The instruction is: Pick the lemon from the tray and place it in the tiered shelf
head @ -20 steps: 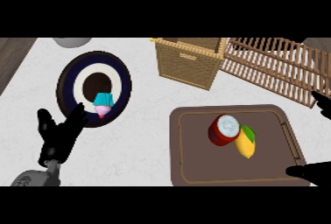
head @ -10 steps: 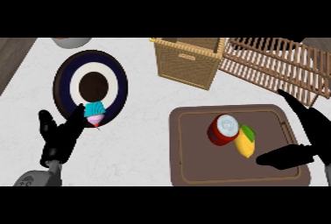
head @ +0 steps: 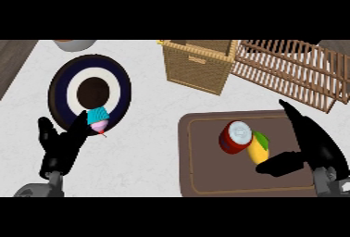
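Tray (head: 205,157) holds lemon (head: 258,149) beside right hand (head: 311,146).

On the tray (head: 205,180), a can (head: 236,137) touches the lemon (head: 259,149) on its left; the right hand (head: 309,143) is just beside it. Left quarter of the tray is free.

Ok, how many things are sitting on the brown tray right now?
2: a red can near the middle of the tray, and a yellow lemon touching its right side. The right hand covers the tray's right part, so something could be hidden.
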Robot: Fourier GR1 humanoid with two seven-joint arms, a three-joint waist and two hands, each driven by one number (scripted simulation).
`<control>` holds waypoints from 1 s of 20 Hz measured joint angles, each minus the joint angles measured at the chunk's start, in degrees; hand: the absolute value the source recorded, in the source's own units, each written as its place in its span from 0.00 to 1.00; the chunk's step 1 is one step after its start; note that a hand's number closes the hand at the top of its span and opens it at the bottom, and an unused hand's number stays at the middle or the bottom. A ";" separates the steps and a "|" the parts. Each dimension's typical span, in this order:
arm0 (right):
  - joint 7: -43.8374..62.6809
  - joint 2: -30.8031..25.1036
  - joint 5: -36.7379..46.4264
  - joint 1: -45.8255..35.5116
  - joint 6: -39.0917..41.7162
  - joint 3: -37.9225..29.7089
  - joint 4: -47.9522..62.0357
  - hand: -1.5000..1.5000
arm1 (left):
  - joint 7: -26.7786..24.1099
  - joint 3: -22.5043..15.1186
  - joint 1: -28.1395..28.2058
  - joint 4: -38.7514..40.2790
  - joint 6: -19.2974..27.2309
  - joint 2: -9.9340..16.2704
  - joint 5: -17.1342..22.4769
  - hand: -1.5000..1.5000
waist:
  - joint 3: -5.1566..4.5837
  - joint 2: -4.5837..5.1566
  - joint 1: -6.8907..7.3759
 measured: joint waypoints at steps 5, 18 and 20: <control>-0.24 3.79 5.99 2.85 -0.16 1.65 0.02 0.00 | 0.03 0.95 0.72 -0.45 -0.50 -1.33 -1.53 0.50 | 0.01 -0.01 -0.16; -4.74 9.82 15.54 1.31 0.97 -2.07 10.06 0.00 | 0.64 4.26 -0.46 0.57 -2.88 -3.71 -4.96 0.50 | 0.03 0.01 -0.15; -6.36 10.38 16.92 0.80 0.62 -2.81 12.51 0.00 | 1.44 4.90 -0.28 0.04 -3.69 -3.59 -4.93 0.50 | 0.02 0.01 -0.12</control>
